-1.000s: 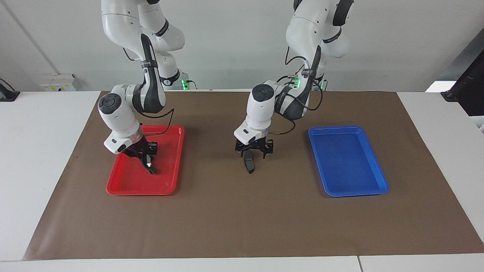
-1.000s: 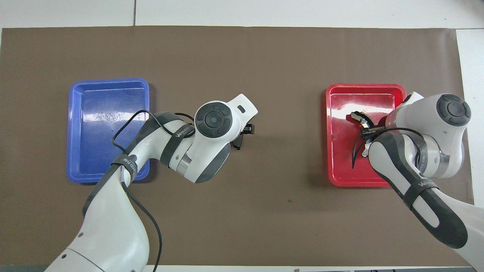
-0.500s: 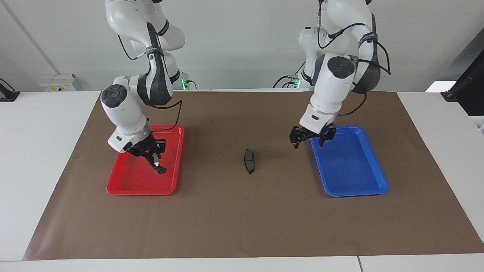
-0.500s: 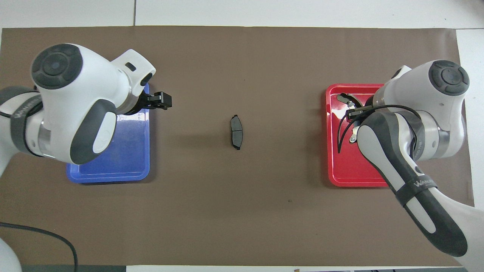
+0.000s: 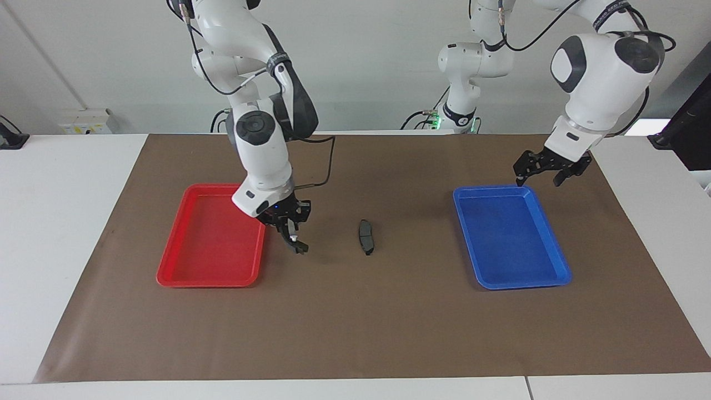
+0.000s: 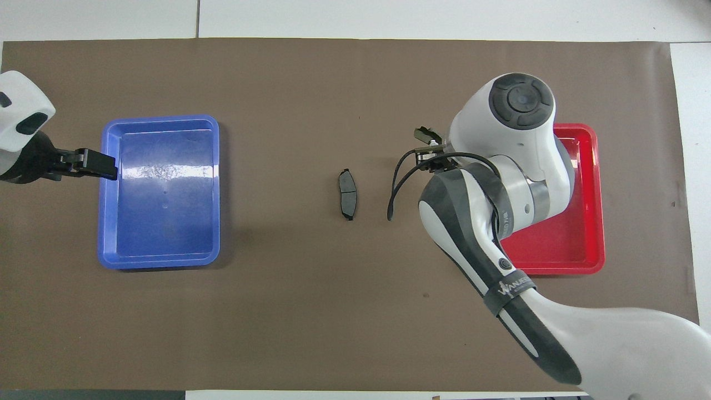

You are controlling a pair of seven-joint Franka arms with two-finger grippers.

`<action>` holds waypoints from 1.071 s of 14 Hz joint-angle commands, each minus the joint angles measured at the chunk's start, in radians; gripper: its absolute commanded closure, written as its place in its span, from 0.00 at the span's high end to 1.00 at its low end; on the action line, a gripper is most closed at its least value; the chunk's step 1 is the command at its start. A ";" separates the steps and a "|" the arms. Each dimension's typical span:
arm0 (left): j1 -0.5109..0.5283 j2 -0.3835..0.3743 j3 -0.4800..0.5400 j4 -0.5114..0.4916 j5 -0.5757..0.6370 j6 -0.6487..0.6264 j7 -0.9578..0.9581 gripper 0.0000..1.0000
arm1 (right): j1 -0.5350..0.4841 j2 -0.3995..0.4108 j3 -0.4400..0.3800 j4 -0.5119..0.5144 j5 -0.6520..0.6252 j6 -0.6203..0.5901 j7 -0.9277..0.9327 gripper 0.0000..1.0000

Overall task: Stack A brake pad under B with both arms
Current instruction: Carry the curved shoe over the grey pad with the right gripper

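Brake pad A (image 5: 365, 236) lies flat on the brown mat (image 5: 355, 322) midway between the red tray (image 5: 183, 272) and the blue tray (image 5: 555, 272), where it lay half a second ago. The right gripper (image 5: 290, 236), clenched on the curved black piece B (image 5: 296, 243), has carried it out of the red tray and now hangs over the mat between that tray's edge and the pad. The left gripper (image 5: 547, 169), fingers spread and holding nothing, has drawn back from the blue tray's inner corner to high above the tray's outer side, toward the left arm's end of the table.
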 commanded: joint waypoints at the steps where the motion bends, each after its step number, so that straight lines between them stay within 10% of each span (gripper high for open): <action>1: 0.044 0.024 -0.011 0.137 0.004 -0.134 0.068 0.99 | 0.047 0.109 -0.003 0.115 0.021 -0.016 0.029 0.00; 5: 0.087 0.096 -0.011 0.338 0.004 -0.338 0.107 0.99 | 0.081 0.166 0.020 0.152 0.022 0.003 0.055 0.00; 15: 0.087 0.039 -0.014 0.251 0.004 -0.322 0.102 0.99 | 0.168 0.220 0.046 0.144 0.021 0.135 0.139 0.00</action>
